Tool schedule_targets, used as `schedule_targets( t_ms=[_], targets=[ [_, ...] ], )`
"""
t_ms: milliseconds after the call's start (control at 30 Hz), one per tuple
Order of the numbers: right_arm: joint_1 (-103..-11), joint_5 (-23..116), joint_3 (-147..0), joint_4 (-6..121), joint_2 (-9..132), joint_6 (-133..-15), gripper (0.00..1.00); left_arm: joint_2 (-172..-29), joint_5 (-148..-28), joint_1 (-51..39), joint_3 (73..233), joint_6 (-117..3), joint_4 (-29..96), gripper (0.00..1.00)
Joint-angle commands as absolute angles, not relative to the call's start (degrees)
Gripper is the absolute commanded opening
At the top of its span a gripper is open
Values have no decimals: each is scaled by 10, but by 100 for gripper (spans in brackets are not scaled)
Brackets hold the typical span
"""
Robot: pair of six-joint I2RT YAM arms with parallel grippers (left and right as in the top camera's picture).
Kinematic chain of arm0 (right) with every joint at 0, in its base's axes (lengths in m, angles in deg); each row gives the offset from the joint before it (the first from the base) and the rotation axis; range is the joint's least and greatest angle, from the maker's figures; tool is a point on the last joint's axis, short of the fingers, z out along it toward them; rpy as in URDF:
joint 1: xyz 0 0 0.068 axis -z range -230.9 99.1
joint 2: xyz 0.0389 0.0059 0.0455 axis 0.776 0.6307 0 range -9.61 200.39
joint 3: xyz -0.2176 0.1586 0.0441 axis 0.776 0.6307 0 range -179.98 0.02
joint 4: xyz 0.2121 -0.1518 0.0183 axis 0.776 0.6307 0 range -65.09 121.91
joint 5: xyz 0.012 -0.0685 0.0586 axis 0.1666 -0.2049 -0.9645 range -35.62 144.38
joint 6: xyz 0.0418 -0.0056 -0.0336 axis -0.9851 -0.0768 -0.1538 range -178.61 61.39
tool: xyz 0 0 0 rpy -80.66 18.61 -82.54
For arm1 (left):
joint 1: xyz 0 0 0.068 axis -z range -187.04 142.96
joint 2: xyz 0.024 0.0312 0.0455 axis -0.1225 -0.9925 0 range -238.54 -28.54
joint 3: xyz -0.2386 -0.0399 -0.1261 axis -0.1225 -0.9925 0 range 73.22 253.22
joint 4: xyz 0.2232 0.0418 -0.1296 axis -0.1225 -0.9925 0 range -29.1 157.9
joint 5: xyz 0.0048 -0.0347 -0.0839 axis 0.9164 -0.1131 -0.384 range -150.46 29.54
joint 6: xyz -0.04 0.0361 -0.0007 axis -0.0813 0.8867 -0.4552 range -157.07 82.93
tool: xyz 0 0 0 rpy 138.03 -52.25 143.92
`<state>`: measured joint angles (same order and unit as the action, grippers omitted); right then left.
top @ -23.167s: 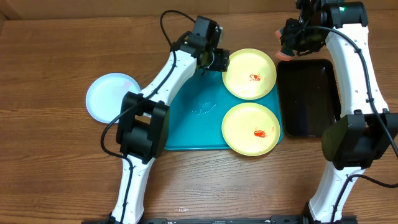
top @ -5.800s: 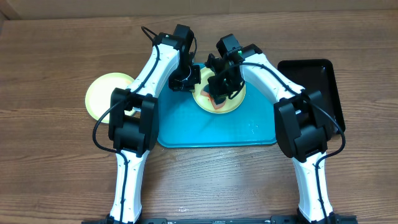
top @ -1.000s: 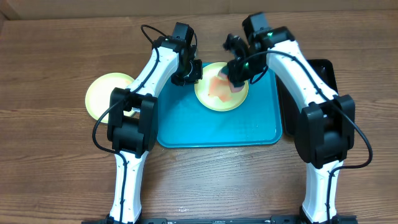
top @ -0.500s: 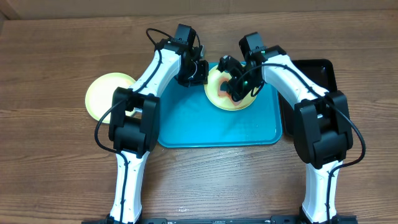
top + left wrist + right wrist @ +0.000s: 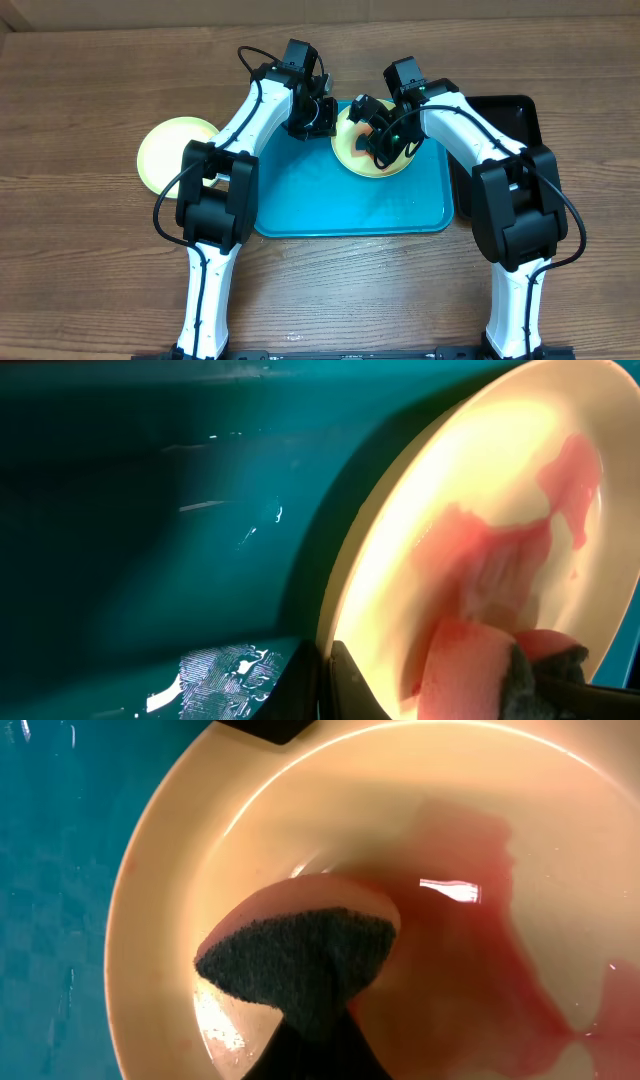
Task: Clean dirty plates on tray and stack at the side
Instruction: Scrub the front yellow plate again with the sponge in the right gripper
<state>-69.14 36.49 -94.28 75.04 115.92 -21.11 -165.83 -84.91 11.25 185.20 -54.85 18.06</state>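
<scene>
A yellow-green rimmed plate (image 5: 358, 160) is tilted up over the turquoise tray (image 5: 330, 200), with a red smear (image 5: 480, 950) spread across its white centre (image 5: 480, 490). My left gripper (image 5: 327, 118) is shut on the plate's left rim (image 5: 335, 600), one finger on each side (image 5: 325, 685). My right gripper (image 5: 385, 140) is shut on a pink sponge (image 5: 465, 670), whose soft pink face (image 5: 300, 945) is pressed on the wet plate (image 5: 250, 830). Another yellow-green plate (image 5: 175, 155) lies on the table left of the tray.
A black tray (image 5: 510, 140) sits right of the turquoise tray, partly under my right arm. Water droplets mark the tray floor (image 5: 215, 675). Both arms cross over the tray's far half, and bare wooden table (image 5: 330, 290) lies in front.
The left gripper and the plate have shifted slightly and the plate has tipped up. The right gripper has moved the sponge down and left onto the plate's middle.
</scene>
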Motion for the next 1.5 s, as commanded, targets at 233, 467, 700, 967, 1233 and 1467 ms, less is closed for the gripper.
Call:
schedule_targets(
  t_ms=[233, 467, 700, 967, 1233, 1467],
  targets=[
    [-704, 345, -902, 707, 1147, -206, 4, -1669, -862, 113, 1850, -540, 180, 4],
    [-707, 447, -899, 658, 1147, -206, 4, -1669, -862, 113, 1850, -540, 180, 4],
    [-707, 595, -899, 596, 1147, -207, 4, -1669, -862, 113, 1850, -540, 173, 4],
    [-713, 580, -899, 649, 1147, -205, 4, -1669, -860, 113, 1850, -540, 172, 4],
    [-743, 476, -899, 733, 1147, -176, 4, -1669, -860, 113, 1850, -540, 172, 4],
    [-752, 426, -900, 749, 1147, -161, 4, -1669, -860, 113, 1850, -540, 172, 4]
  ],
)
